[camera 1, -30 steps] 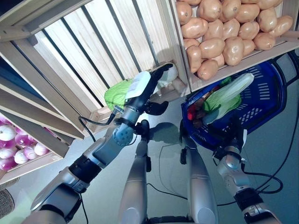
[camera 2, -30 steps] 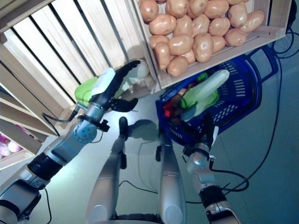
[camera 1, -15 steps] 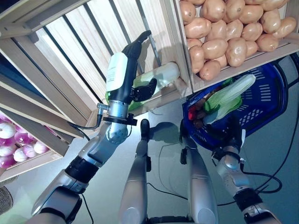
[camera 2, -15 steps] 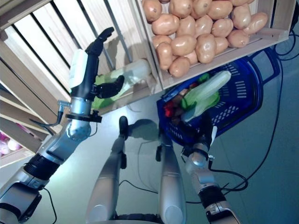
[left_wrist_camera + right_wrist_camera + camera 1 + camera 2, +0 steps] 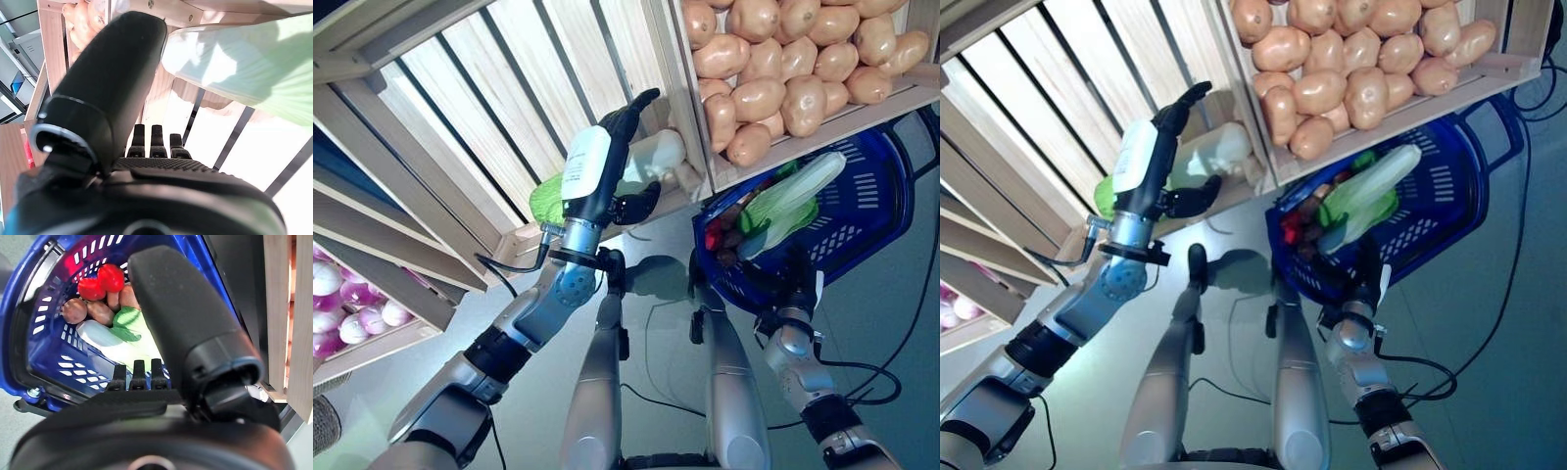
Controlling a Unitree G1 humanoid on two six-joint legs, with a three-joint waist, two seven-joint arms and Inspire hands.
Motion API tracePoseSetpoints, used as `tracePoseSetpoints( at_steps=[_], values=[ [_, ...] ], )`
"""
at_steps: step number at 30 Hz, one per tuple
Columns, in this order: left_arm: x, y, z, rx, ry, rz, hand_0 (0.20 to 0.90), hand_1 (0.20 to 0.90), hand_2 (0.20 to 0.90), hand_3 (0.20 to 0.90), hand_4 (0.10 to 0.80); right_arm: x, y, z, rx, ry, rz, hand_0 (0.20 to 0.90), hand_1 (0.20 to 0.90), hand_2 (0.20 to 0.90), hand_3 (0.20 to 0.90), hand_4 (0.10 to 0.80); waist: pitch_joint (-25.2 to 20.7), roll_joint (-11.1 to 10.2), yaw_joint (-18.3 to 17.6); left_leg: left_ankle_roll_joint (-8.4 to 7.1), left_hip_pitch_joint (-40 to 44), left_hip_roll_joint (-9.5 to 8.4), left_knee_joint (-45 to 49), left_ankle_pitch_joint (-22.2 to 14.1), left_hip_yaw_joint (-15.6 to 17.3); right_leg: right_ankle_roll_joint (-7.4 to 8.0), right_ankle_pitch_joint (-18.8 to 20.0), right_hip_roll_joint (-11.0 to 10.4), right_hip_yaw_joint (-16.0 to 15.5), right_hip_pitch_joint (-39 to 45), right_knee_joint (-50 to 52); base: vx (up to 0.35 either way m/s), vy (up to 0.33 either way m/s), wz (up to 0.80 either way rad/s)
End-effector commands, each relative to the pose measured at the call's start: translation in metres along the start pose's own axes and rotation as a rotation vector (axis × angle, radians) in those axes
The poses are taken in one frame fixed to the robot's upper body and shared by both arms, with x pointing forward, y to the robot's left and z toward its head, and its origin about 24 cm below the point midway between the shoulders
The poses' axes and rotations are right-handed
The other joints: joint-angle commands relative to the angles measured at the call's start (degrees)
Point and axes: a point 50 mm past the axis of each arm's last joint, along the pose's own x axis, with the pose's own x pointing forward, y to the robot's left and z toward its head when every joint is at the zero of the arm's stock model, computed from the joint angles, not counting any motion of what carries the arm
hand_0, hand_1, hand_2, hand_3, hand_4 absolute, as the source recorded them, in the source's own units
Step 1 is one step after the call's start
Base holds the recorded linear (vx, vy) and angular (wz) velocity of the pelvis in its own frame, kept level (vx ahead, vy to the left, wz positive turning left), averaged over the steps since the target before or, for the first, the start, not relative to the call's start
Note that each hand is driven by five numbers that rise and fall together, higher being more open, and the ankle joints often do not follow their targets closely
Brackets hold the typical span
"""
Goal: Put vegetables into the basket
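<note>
Overhead: left hand open by cabbage | wrist: right hand open at basket

No readable text, labels or numbers.

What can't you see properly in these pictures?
- Right hand: in the eye views it is dark against the blue basket, and its own bulk fills the right wrist view, so its grip is unclear.
- Cabbage in the crate: the left hand covers its middle.
- Potatoes: cut off by the top edge.
- Basket contents: the cabbage in the basket hides what lies underneath.
</note>
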Motion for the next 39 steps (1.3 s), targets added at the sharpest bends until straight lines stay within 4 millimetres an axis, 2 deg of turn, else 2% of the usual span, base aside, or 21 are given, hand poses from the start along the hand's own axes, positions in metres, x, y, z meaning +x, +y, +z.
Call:
tracePoseSetpoints(
  at_steps=[1,7,13,21,28,39],
  values=[
    [0.023,0.015,0.029,-0.044,-0.130,0.141,0.900,0.900,0.900,0.900,0.800,-0.001,-0.006,0.018,0.004,-0.109,-0.022,0.900,0.900,0.900,0.900,0.800,-0.18,0.03,-1.31,0.73,-2.67,-2.82,5.62,-4.16,1.59,0.17,4.49,2.88,-2.63,5.00,-5.82,0.000,0.000,0.00],
    [0.026,0.011,0.017,0.003,-0.048,0.165,0.900,0.900,0.900,0.900,0.800,0.001,-0.005,0.019,-0.002,-0.110,-0.015,0.900,0.900,0.900,0.900,0.800,-0.18,-0.32,-1.69,0.54,-3.09,-2.67,6.37,-4.33,1.76,0.18,4.43,3.00,-2.31,4.58,-5.39,0.000,0.000,0.00],
    [0.031,0.012,0.003,0.075,0.023,0.267,0.900,0.900,0.900,0.900,0.800,0.001,-0.001,0.020,-0.006,-0.110,0.002,0.900,0.900,0.900,0.900,0.800,-0.18,-0.92,-2.16,0.38,-3.41,-2.44,6.20,-3.98,1.89,0.13,4.65,3.28,-2.07,4.21,-5.47,-0.001,-0.001,-0.02],
    [0.032,-0.004,-0.024,0.132,0.157,0.205,0.900,0.900,0.900,0.900,0.800,0.001,0.008,0.020,-0.024,-0.102,0.036,0.900,0.900,0.900,0.900,0.800,-0.18,-2.31,-3.03,-0.09,-3.00,-1.68,6.17,-4.09,2.33,0.07,4.49,3.92,-1.57,4.24,-5.08,0.005,-0.008,-0.02],
    [0.033,-0.002,-0.031,0.148,0.189,0.272,0.900,0.900,0.900,0.900,0.800,0.001,0.012,0.021,-0.029,-0.106,0.055,0.900,0.900,0.900,0.900,0.800,-0.18,-2.75,-3.65,-0.29,-3.18,-1.36,6.19,-4.03,2.64,-0.09,4.50,4.24,-1.29,3.79,-4.88,0.000,0.000,0.00],
    [0.030,-0.013,-0.039,0.134,0.234,0.243,0.900,0.900,0.900,0.900,0.800,0.002,0.018,0.023,-0.036,-0.108,0.069,0.900,0.900,0.900,0.900,0.800,-0.18,-3.31,-3.90,-0.58,-3.58,-1.16,6.62,-4.14,2.78,-0.07,4.48,4.30,-1.20,3.44,-4.66,0.000,0.000,0.00]
  ],
)
